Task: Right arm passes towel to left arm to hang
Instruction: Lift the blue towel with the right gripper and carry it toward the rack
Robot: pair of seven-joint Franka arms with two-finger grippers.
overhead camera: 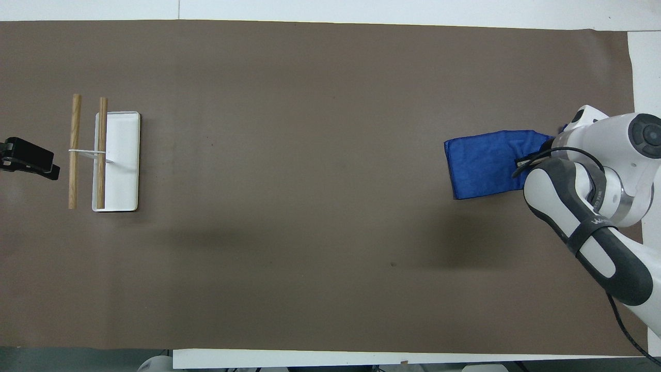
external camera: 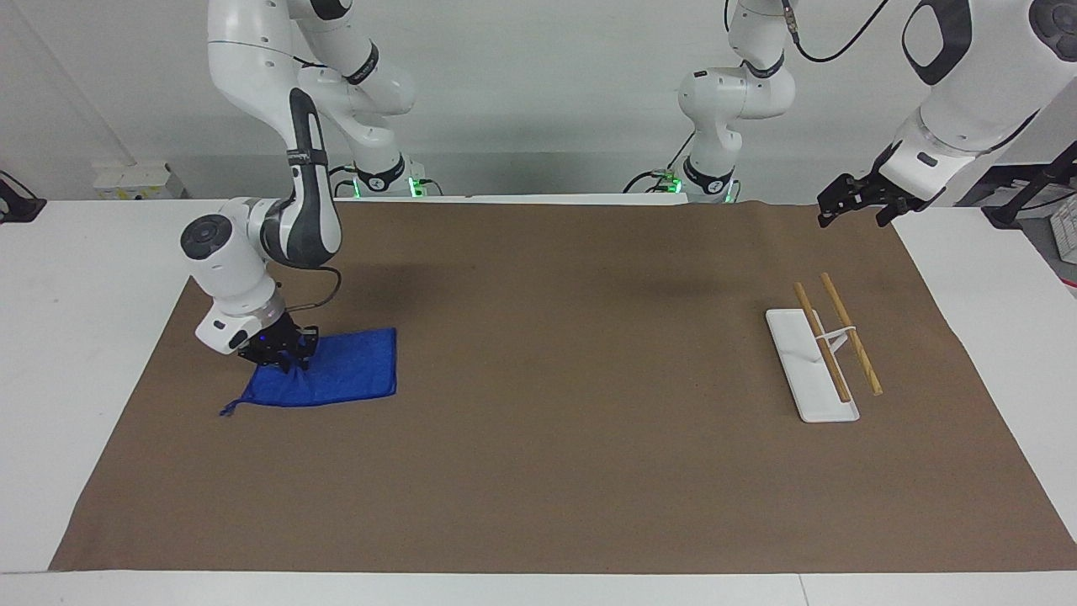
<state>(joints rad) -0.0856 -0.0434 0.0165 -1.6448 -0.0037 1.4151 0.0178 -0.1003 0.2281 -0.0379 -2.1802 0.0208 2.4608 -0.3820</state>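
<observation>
The royal-blue towel [external camera: 345, 370] lies on the brown mat at the right arm's end, bunched at the edge nearest the robots; it also shows in the overhead view [overhead camera: 483, 163]. My right gripper [external camera: 284, 358] is shut on that bunched edge, just above the mat. In the overhead view the right gripper [overhead camera: 522, 164] is mostly hidden under the arm. My left gripper [external camera: 850, 202] waits in the air near the mat's corner at the left arm's end; it also shows at the overhead view's edge [overhead camera: 28, 157].
A white rack [external camera: 812, 370] with two wooden rods [external camera: 850, 332] stands at the left arm's end; it also shows in the overhead view [overhead camera: 117, 160]. The brown mat [external camera: 572, 438] covers most of the white table.
</observation>
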